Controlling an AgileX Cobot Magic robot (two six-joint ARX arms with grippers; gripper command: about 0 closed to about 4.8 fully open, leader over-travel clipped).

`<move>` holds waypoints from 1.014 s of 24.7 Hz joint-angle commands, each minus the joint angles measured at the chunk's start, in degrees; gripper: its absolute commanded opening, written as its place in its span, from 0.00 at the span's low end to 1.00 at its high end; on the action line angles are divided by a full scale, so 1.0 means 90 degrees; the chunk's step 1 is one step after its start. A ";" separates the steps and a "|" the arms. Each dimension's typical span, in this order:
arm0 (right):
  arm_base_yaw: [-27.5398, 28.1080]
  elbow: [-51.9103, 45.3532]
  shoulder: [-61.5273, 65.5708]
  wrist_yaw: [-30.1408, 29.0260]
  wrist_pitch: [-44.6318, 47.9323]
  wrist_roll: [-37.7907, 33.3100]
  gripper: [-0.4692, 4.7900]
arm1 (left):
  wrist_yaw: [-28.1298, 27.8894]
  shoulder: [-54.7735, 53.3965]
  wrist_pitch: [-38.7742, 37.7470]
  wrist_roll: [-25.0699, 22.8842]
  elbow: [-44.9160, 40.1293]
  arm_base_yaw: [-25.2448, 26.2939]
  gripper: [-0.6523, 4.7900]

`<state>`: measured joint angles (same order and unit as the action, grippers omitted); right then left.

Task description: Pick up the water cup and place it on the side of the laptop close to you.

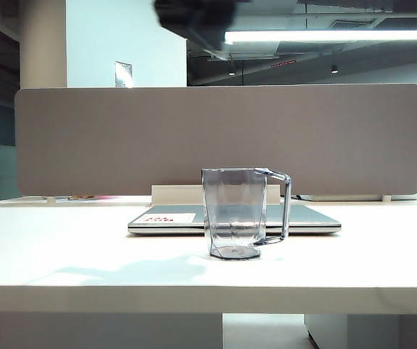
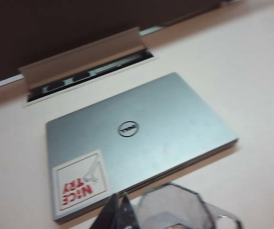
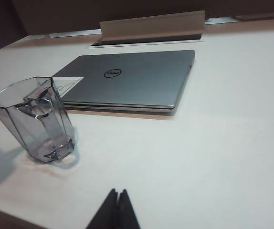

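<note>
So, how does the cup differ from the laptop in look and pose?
The cup is see-through smoky grey and stands upright; the laptop is opaque silver and lies flat, closed. The cup has a side handle; the laptop carries a logo and a sticker. Both rest on the white table.

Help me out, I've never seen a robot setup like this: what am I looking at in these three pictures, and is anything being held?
It is a two-armed robot at a white table. One picture comes from a camera facing the table; the other two from cameras on each wrist. A smoky clear water cup stands upright in front of a closed silver laptop. The left gripper hangs above the cup; the right gripper sits low over the table. Both are shut and hold nothing.
</note>
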<state>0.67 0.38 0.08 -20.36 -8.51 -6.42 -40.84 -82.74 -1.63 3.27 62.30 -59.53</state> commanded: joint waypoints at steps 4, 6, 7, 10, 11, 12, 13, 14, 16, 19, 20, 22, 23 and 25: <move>0.0000 -0.0039 -0.0010 -0.0447 0.0090 -0.0338 0.08 | 0.0568 0.0199 -0.1202 -0.0226 -0.0002 0.0658 0.11; 0.0000 -0.0039 -0.0012 -0.0447 0.0090 -0.0469 0.08 | 0.0736 0.0199 -0.1263 -0.0270 -0.0036 0.0838 0.11; 0.0000 -0.0039 -0.0012 -0.0447 0.0090 -0.0527 0.08 | 0.0879 0.0199 -0.1251 -0.0321 -0.0087 0.1013 0.11; 0.0000 -0.0039 -0.0012 -0.0442 0.0090 -0.0525 0.08 | 0.1025 0.0202 -0.1231 -0.0369 -0.0168 0.1277 0.11; 0.0000 -0.0039 -0.0012 -0.0440 0.0090 -0.0525 0.08 | 0.1088 0.0219 -0.1226 -0.0369 -0.0214 0.1406 0.11; 0.0000 -0.0039 -0.0012 -0.0440 0.0092 -0.0525 0.08 | 0.1161 0.0238 -0.1217 -0.0367 -0.0253 0.1518 0.11; 0.0000 -0.0039 -0.0012 -0.0440 0.0092 -0.0525 0.08 | 0.1273 0.0284 -0.1188 -0.0369 -0.0318 0.1642 0.11; 0.0000 -0.0039 -0.0012 -0.0440 0.0092 -0.0525 0.08 | 0.1430 0.0333 -0.1086 -0.0369 -0.0415 0.1800 0.11; 0.0005 -0.0039 -0.0012 -0.0413 0.0104 -0.0522 0.08 | 0.1809 0.0546 -0.0848 -0.0362 -0.0716 0.2171 0.11; 0.0007 -0.0039 -0.0012 -0.0389 0.0119 -0.0515 0.08 | 0.1868 0.0872 -0.0675 -0.0369 -0.1076 0.2557 0.11; 0.0007 -0.0039 -0.0012 -0.0393 0.0119 -0.0498 0.08 | 0.1880 0.1044 -0.0539 -0.0367 -0.1275 0.2686 0.11; 0.0007 -0.0039 -0.0012 -0.0393 0.0117 -0.0498 0.08 | 0.1882 0.1209 -0.0333 -0.0367 -0.1474 0.2803 0.11; 0.0007 -0.0039 -0.0012 -0.0393 0.0119 -0.0498 0.08 | 0.1906 0.1343 -0.0182 -0.0367 -0.1627 0.2878 0.11; 0.0007 -0.0039 -0.0012 -0.0391 0.0119 -0.0498 0.08 | 0.2028 0.1540 0.0097 -0.0362 -0.1880 0.2956 0.11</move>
<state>0.67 0.38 0.08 -24.01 -8.49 -10.94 -23.57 -70.13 -3.90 -0.01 46.52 -33.36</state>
